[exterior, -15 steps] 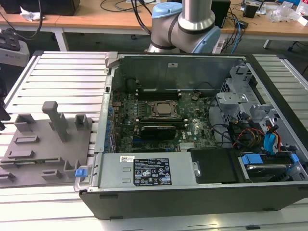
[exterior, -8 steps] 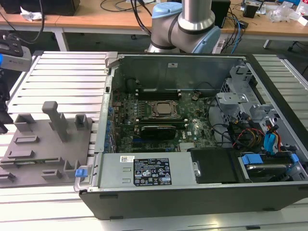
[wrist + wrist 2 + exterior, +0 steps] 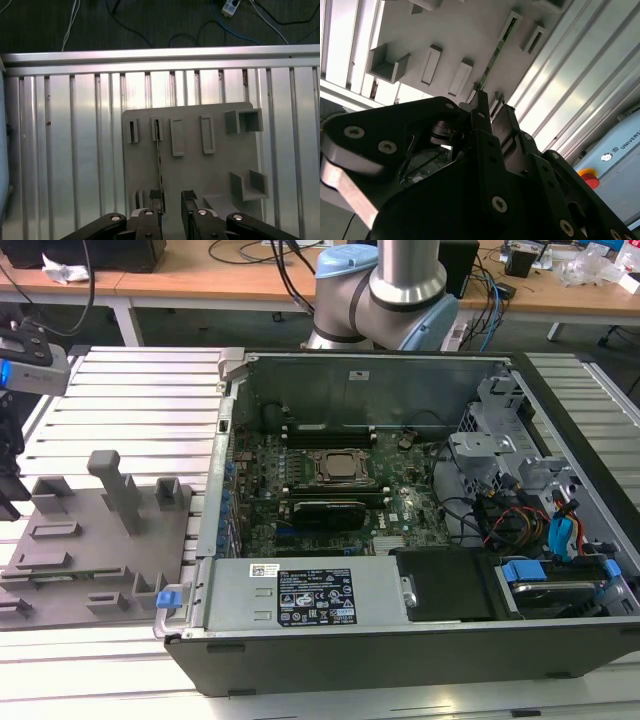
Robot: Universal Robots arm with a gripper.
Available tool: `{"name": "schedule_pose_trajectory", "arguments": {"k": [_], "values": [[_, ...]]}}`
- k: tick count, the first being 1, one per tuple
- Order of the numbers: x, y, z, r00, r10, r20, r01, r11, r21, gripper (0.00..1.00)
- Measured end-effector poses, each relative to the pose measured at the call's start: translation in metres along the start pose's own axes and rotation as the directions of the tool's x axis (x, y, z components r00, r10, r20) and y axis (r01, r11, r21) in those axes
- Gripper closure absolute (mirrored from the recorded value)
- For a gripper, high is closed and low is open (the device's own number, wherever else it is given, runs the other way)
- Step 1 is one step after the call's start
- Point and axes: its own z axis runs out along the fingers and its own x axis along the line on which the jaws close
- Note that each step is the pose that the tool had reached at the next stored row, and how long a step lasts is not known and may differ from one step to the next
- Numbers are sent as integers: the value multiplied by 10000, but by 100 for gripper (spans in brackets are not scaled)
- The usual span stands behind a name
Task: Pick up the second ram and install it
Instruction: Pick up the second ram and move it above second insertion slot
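The second ram [image 3: 159, 160] stands on edge in a slot of the grey tray [image 3: 200, 175] on the ribbed surface [image 3: 75, 150], well apart from the open computer case [image 3: 400, 490]. Neither picking up nor fitting is done. The hand [image 3: 171, 199] hovers at the stick's near end with its fingers [image 3: 155, 204] spread, gripping nothing.

Grey, green, black, silver
Plain grey tray [image 3: 200, 170]; thin green second ram [image 3: 159, 160]; matte black end effector [image 3: 172, 200]; silver tabletop [image 3: 75, 150] ribbed with parallel grooves
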Motion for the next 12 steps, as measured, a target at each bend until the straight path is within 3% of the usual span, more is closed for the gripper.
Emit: {"name": "schedule_pose_trajectory", "arguments": {"k": [12], "values": [[3,-6,136,10000,0,0,0,10000,-1,70]]}}
